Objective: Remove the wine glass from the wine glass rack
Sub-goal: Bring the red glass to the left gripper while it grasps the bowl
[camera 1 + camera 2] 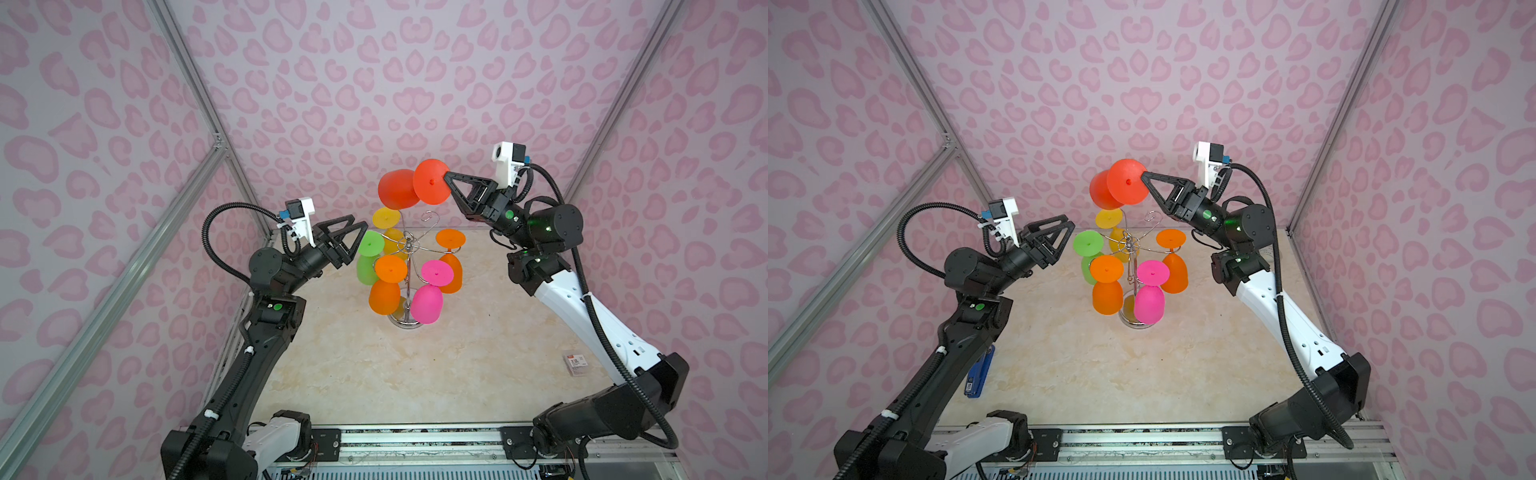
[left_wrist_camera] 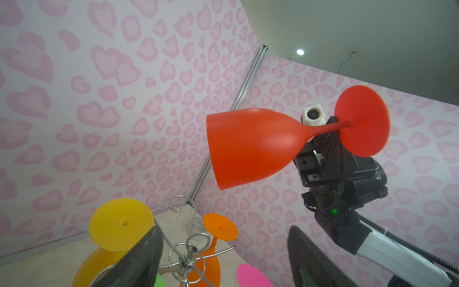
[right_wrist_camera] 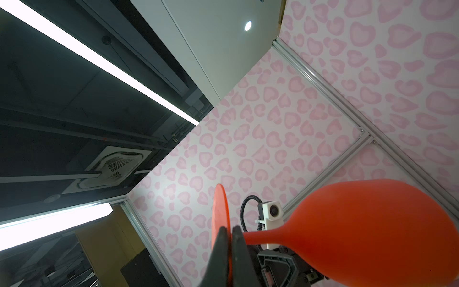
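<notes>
Above the rack (image 1: pixel 409 253), the right gripper (image 1: pixel 446 176) was clamped on the foot of the red glass (image 1: pixel 397 191), which hung clear of it. Left gripper (image 1: pixel 360 221) stood open beside the green glass (image 1: pixel 370 244). Lift-off judged done; next move needs a steady handover to the left gripper.

Blue stapler (image 1: pixel 980 372) left on marble tabletop (image 1: pixel 415 374); small packet (image 1: pixel 575 365) right.
</notes>
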Action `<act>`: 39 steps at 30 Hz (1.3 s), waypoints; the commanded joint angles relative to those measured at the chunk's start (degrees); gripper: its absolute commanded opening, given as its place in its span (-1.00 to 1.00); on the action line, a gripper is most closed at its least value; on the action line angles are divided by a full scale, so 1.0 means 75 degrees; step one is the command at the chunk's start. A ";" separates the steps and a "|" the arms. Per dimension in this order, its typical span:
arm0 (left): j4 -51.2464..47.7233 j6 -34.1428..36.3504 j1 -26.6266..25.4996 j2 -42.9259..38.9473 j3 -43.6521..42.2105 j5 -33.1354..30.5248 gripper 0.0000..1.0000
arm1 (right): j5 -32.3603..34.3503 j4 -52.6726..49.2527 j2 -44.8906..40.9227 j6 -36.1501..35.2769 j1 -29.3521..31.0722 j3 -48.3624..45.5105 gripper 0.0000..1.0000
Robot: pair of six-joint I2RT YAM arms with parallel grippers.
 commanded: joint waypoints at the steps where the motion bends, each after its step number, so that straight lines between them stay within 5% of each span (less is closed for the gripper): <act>1: 0.1612 -0.0566 -0.0023 0.0208 -0.0175 0.0201 0.58 | 0.0022 0.1332 0.0261 0.0781 0.0156 0.0048 -1.00; 11: 0.3638 -0.1356 -0.0045 0.0770 -0.0383 0.0682 0.52 | 0.0069 0.2593 0.0925 0.1951 0.0385 0.0082 -1.00; 23: 0.4476 -0.1801 -0.0128 0.1295 -0.0172 0.0722 0.50 | 0.0226 0.3739 0.1328 0.3159 0.0469 -0.0081 -1.00; 39: 0.5215 -0.2259 -0.0255 0.1179 -0.0348 0.0679 0.02 | 0.0752 0.4935 0.1808 0.4658 0.0200 -0.0128 -1.00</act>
